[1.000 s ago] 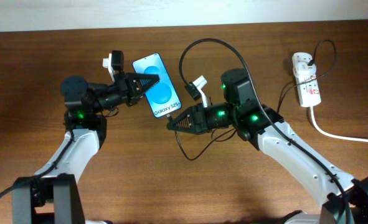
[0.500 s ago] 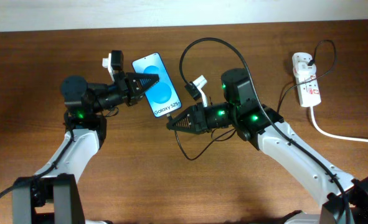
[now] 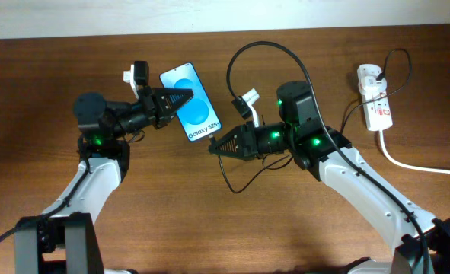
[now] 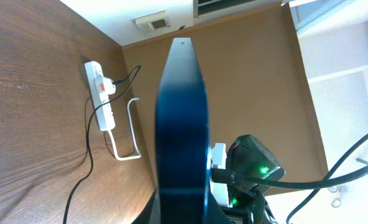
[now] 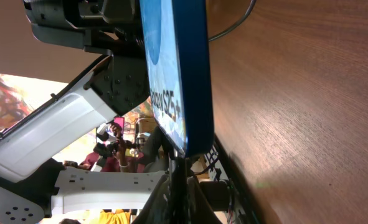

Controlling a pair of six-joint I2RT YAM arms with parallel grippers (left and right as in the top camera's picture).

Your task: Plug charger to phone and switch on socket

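Clamped shut on the phone (image 3: 191,104) with the left gripper (image 3: 180,100), screen up, "Galaxy S25+" in black on pale blue. Pinched closed in the right gripper (image 3: 213,148), the charger (image 3: 260,44) tip, right at the phone's bottom edge. Well off to the right, the socket (image 3: 378,106), red markings too small to read.
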